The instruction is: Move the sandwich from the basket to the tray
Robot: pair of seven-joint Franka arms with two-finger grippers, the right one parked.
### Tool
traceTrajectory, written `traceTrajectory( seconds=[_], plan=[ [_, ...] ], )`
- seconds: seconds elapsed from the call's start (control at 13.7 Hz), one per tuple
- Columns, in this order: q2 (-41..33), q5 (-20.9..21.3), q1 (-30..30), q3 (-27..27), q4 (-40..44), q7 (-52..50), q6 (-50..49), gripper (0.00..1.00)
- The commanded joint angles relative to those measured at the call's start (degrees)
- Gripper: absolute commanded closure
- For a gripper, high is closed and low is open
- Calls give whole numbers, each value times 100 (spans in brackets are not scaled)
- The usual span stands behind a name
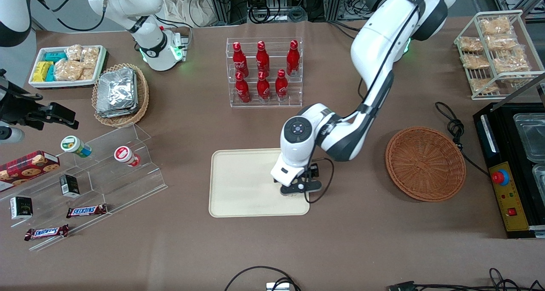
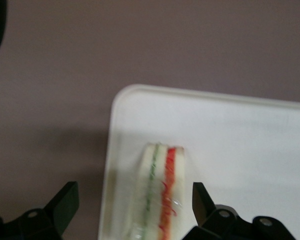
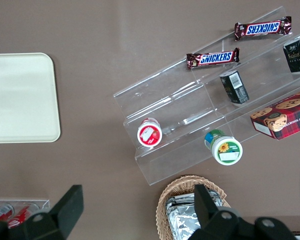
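Over the working arm's end of the tray [image 1: 238, 184]: gripper [image 1: 299, 188], low, fingers spread wide, gripping nothing. Basket [image 1: 425, 163], well apart toward the working arm's end: no sandwich in it. Sandwich [image 2: 160, 195]: lies on tray near its rim, between the parted fingers, apparently just set down.

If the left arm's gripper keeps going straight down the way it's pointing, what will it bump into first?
Probably the sandwich. It lies on the tray right between the open fingers of the gripper, which points down over the tray. The fingers themselves might pass beside it and meet the tray; depth is unclear.
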Motion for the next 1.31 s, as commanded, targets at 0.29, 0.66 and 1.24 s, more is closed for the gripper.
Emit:
traceTrajectory(
  seconds=[0.29, 0.66, 1.24],
  plan=[
    [-1308, 107, 751, 217, -163, 62, -1245, 0],
    [-2020, -25, 1524, 200, -198, 1404, -2001, 0],
    [-2934, -1026, 2720, 200, -506, 3664, -2748, 0]
  ],
)
